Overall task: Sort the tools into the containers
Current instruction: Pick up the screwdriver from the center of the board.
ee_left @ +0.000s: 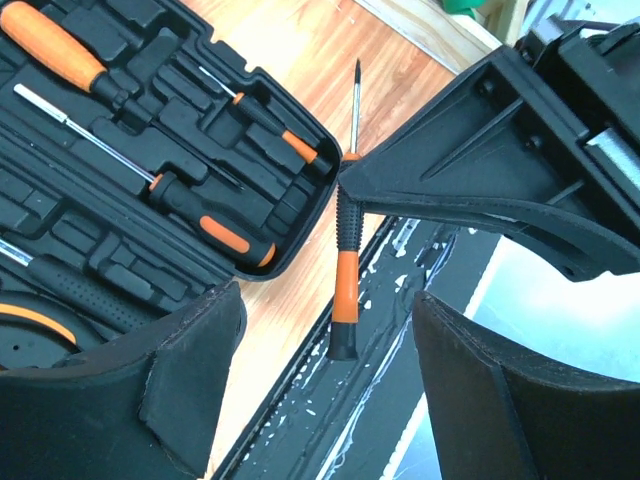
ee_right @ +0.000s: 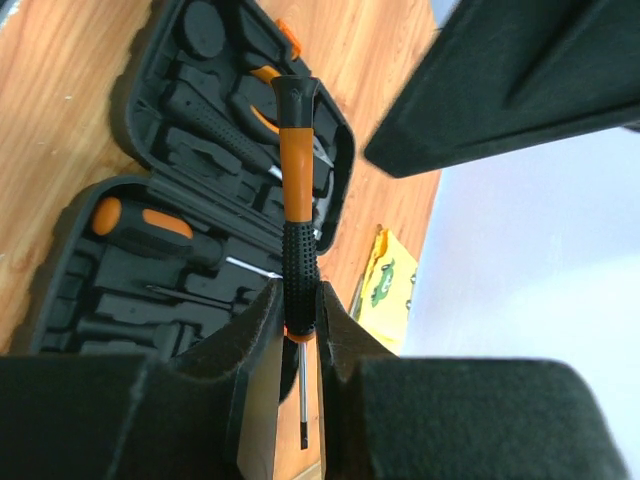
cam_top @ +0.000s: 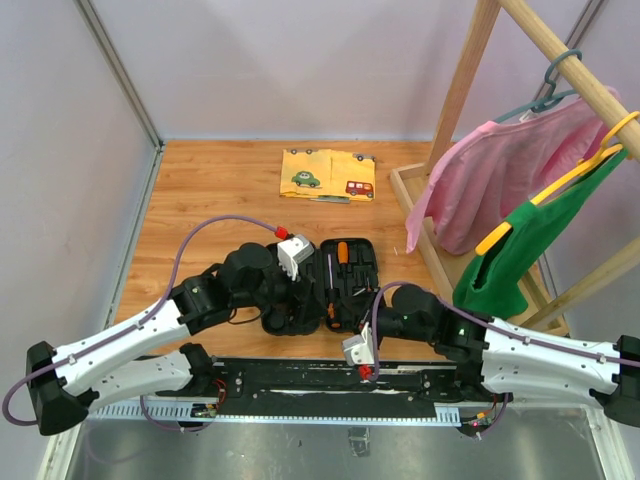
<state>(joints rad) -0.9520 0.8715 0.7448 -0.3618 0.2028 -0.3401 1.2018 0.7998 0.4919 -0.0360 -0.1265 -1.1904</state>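
Now the right pincer [ee_right: 300,312] clamps the orange-and-black-handled screwdriver [ee_right: 297,180] by its ribbed grip in the air above the open black plastic tool case [ee_left: 90,215]. The wide-open left pincer [ee_left: 328,300] should straddle the handle squarely before closing.

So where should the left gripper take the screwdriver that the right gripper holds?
At the orange middle of the screwdriver handle, coming from the butt end. The right gripper clamps the ribbed part next to the shaft, so that stretch is taken.
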